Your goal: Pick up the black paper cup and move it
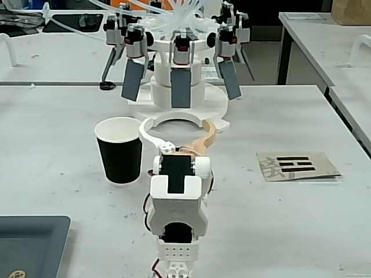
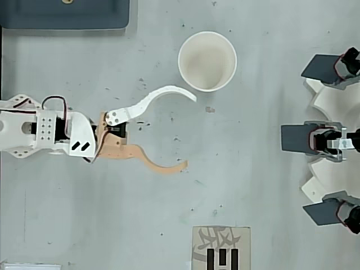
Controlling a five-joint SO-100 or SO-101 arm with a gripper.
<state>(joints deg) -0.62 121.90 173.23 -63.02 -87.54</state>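
Observation:
The black paper cup (image 1: 120,155) stands upright on the white table, left of the arm in the fixed view; from overhead its white inside and rim (image 2: 207,61) show. My gripper (image 2: 191,131) is open, with nothing between its fingers. Its curved white finger (image 2: 152,101) reaches toward the cup and its tip ends just short of the rim. The tan finger (image 2: 160,165) lies on the side away from the cup. In the fixed view the gripper (image 1: 184,128) sits just right of the cup, beyond the white arm body (image 1: 177,200).
A white stand with several dark paddles and tubes (image 1: 179,75) rises behind the cup and gripper, at the right edge from overhead (image 2: 326,138). A grey tray (image 1: 29,237) (image 2: 64,14) lies near the arm's base side. A printed card (image 1: 297,165) (image 2: 220,247) lies flat.

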